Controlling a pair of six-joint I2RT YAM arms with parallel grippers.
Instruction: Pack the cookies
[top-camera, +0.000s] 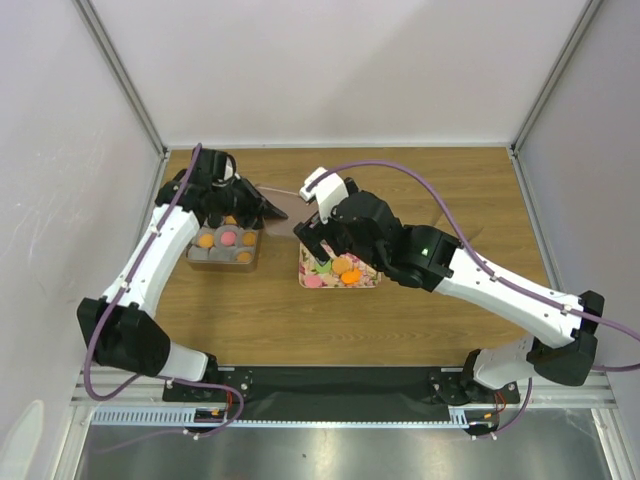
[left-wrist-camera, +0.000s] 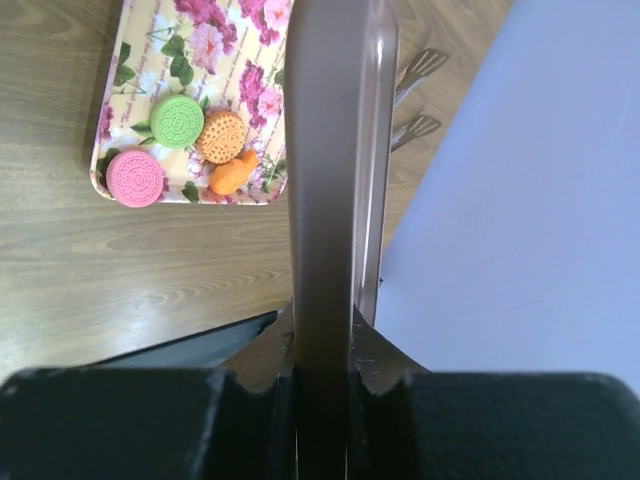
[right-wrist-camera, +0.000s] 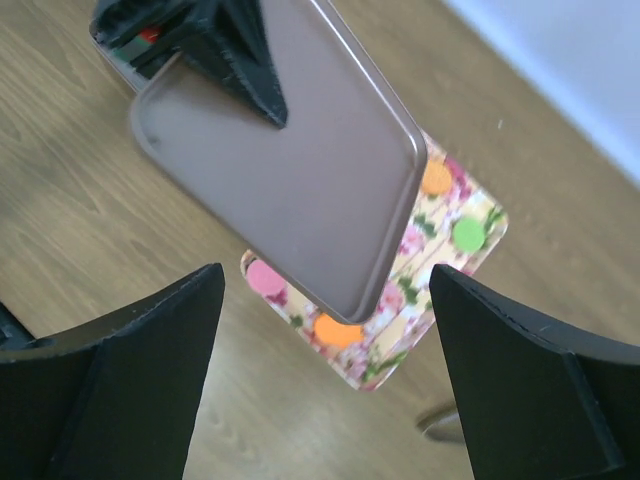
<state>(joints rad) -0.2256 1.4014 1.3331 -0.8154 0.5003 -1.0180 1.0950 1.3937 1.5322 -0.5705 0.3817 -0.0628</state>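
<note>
Several cookies lie on the floral tray (top-camera: 366, 281): a pink one (left-wrist-camera: 135, 178), a green one (left-wrist-camera: 178, 120) and orange ones (left-wrist-camera: 222, 135). More cookies (top-camera: 227, 238) sit in the brown box (top-camera: 222, 263) at the left. My left gripper (left-wrist-camera: 322, 345) is shut on the edge of the plain metal lid (left-wrist-camera: 325, 180) and holds it in the air between the box and the tray. My right gripper (right-wrist-camera: 325, 272) is open and empty above the tray, and the lid (right-wrist-camera: 290, 170) hangs in front of it. The lid hides part of the tray in the right wrist view.
A pair of tongs lies on the wood beyond the tray. White enclosure walls (top-camera: 330, 70) stand at the back and sides. The two arms are close together over the middle of the table.
</note>
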